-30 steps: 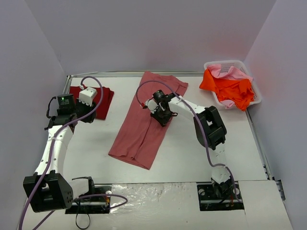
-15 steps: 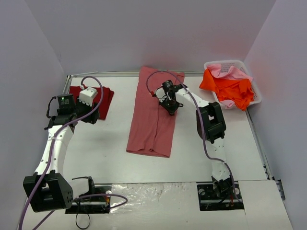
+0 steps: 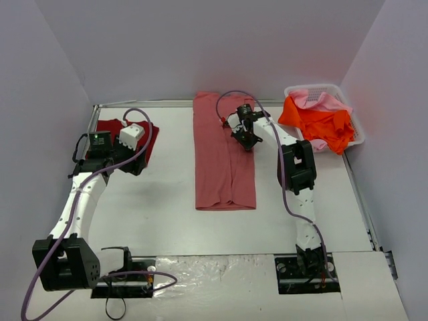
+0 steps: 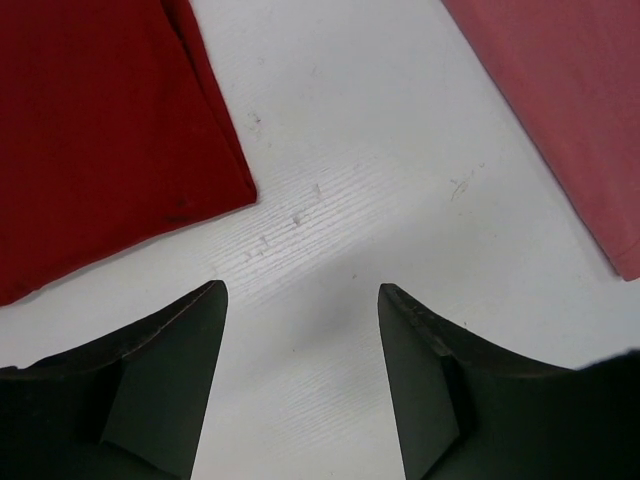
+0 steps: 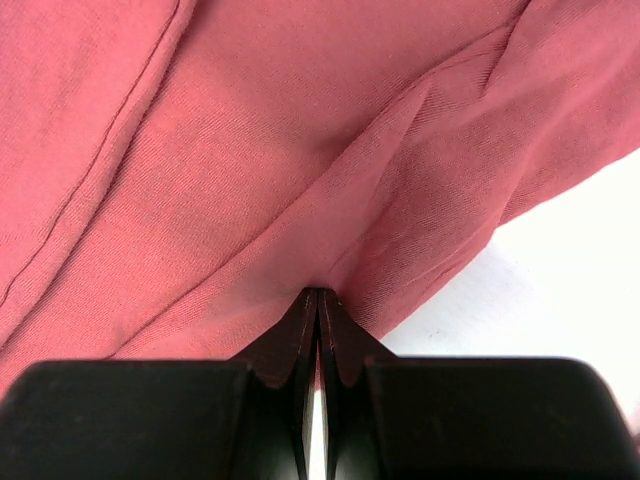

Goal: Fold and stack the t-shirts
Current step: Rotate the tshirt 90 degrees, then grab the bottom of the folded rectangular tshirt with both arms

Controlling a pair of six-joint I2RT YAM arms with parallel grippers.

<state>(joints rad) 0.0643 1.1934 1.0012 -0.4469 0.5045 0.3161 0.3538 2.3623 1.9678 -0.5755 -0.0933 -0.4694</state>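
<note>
The rose-red t-shirt (image 3: 224, 157) lies as a long folded strip at the table's middle back. My right gripper (image 3: 249, 142) is shut on its right edge, pinching a fold of the cloth (image 5: 300, 200). The dark crimson t-shirt (image 3: 110, 128) lies folded at the back left and also shows in the left wrist view (image 4: 100, 130). My left gripper (image 3: 137, 164) is open and empty, just right of and nearer than the crimson shirt, over bare table (image 4: 300, 290). Orange (image 3: 321, 124) and light pink (image 3: 317, 100) t-shirts are heaped in the basket.
A white lattice basket (image 3: 358, 130) stands at the back right by the wall. The table's metal rim runs along the back and right sides. Purple cables loop over both arms.
My right gripper has dragged the rose-red shirt back and to the right, turning it from a slant to a straight strip. My left gripper has shifted slightly right.
</note>
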